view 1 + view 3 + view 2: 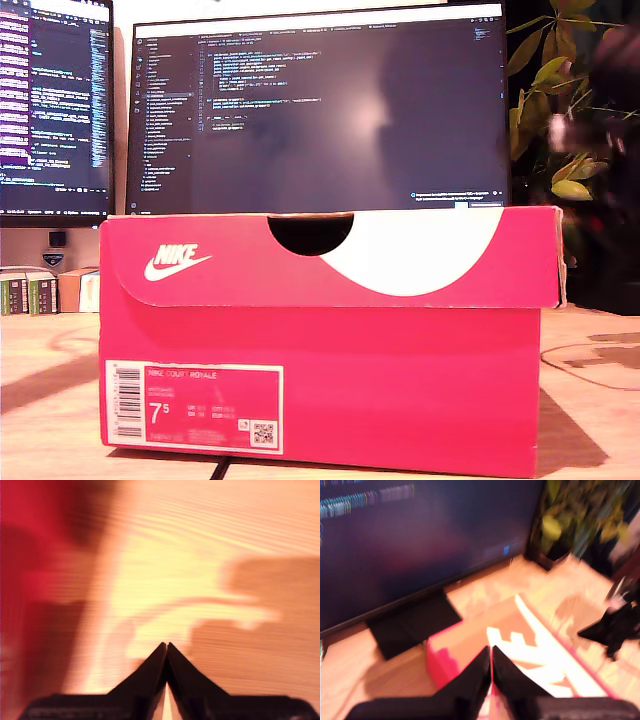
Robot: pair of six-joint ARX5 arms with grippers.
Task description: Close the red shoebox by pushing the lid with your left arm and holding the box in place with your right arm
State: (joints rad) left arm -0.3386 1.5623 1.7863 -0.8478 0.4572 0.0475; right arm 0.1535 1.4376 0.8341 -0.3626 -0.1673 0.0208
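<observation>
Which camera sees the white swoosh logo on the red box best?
The exterior view: the white swoosh logo sits sharp and whole on the front flap of the red cardboard shoebox. The first wrist view shows the box's blurred lid from above, no logo. The second wrist view shows just a red blur beside the wooden table.

Matt cardboard shoebox (pixel 330 400), wood-grain table (pixel 590 420)

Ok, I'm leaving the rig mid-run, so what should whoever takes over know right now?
My first tool: shut, empty, over the shoebox's top.
My second tool: shut, empty, over the bare table beside the red box; contact can't be told.
Lid: looks down over the box in the exterior view.
Left: confirm the lid is fully seated, then pull both arms back.
</observation>
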